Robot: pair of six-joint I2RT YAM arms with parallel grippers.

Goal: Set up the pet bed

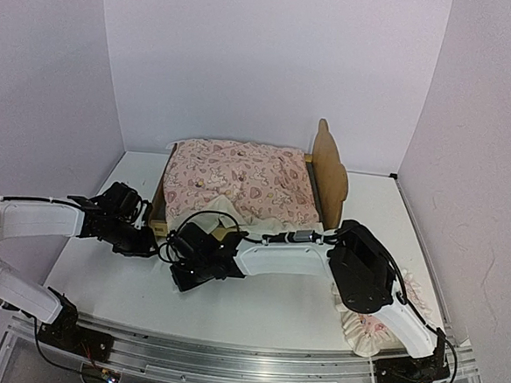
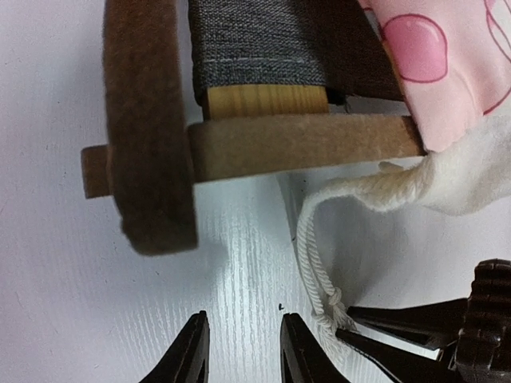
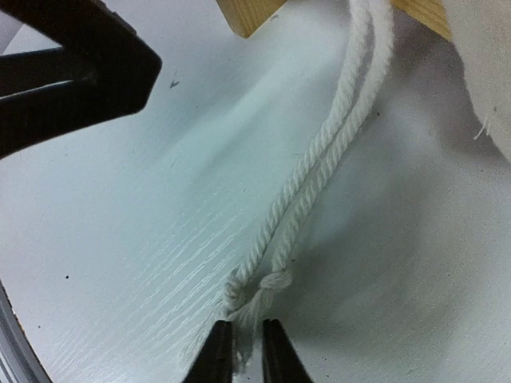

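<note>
- The pet bed [image 1: 331,175] is standing at the centre of the top view, with its tall end at the right.
- The cushion [image 1: 238,186] is lying on the bed.
- The pillow [image 1: 368,331] is lying at the lower right, partly under the right arm [image 1: 286,257].
- The cord [image 3: 319,183] is trailing from the cushion's near edge onto the table [image 1: 274,307], before the bed's lower-left corner.
- The left gripper [image 2: 243,351] is sitting left of the cord's knot.
- The right gripper [image 3: 247,355] is sitting right of it, fingertips either side of the cord's end.

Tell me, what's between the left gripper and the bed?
Only bare table separates left gripper from bed in the left wrist view; the cord lies beside.
</note>
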